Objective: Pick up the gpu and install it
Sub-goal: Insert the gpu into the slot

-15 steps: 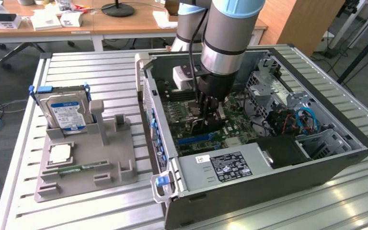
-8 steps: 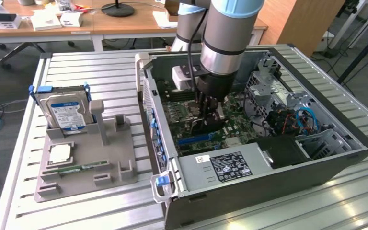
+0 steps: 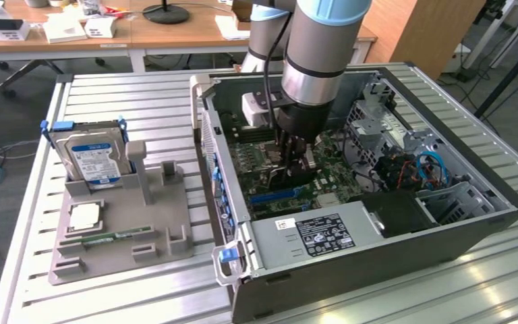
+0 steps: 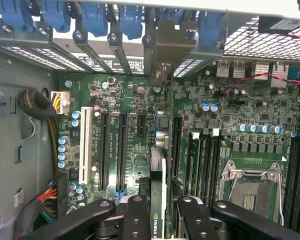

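The gpu [image 4: 158, 170] is seen edge-on in the wrist view, a thin dark card with a green logo near my fingers and a silvery end bracket [image 4: 163, 47] up against the case's rear slot openings. My gripper [image 4: 159, 205] is shut on it, one black finger [image 4: 136, 212] on each side. The card hangs over the black expansion slots [image 4: 121, 150] of the green motherboard [image 4: 140, 100]. In the exterior view my gripper [image 3: 293, 150] reaches down inside the open computer case [image 3: 475, 226], with the gpu [image 3: 288, 172] just above the board.
A blue-labelled hard drive [image 3: 95, 158] stands in a grey holder [image 3: 124, 233] at the exterior view's left, with a processor chip [image 3: 83, 216] and a memory stick [image 3: 106, 237]. Inside the case are a power supply [image 3: 322, 233], drive cage [image 3: 457, 199], processor socket [image 4: 250, 192] and blue latches [image 4: 95, 17].
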Available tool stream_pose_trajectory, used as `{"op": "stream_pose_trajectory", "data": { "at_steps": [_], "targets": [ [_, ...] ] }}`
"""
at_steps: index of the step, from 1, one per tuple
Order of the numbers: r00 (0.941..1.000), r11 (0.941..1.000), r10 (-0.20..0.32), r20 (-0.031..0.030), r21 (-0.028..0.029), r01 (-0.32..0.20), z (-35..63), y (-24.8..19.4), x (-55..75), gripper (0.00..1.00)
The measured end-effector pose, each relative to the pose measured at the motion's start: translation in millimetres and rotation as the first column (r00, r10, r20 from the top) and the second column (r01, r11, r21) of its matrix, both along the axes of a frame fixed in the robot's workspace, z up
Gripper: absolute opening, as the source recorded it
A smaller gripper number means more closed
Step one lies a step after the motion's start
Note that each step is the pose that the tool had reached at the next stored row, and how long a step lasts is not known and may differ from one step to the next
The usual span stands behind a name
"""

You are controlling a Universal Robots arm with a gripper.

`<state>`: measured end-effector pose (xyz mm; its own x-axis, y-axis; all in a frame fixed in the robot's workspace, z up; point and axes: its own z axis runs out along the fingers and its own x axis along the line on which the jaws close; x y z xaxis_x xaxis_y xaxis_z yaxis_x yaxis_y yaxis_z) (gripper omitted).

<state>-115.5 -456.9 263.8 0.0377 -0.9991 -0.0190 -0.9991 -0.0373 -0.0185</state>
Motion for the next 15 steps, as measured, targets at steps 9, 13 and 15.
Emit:
{"op": "stream_pose_trajectory", "data": {
  "at_steps": [9,13,15],
  "targets": [
    [1.0000,1.0000,-0.006,0.0000,0.0000,0.006,0.0,-0.2,0.0,0.26],
    [1.0000,1.0000,-0.006,-0.0001,0.0000,0.006,0.0,-0.8,-0.1,0.26],
    [1.0000,1.0000,-0.006,0.0000,0.0000,0.006,0.0,-1.6,0.0,0.26]
  ]
}}
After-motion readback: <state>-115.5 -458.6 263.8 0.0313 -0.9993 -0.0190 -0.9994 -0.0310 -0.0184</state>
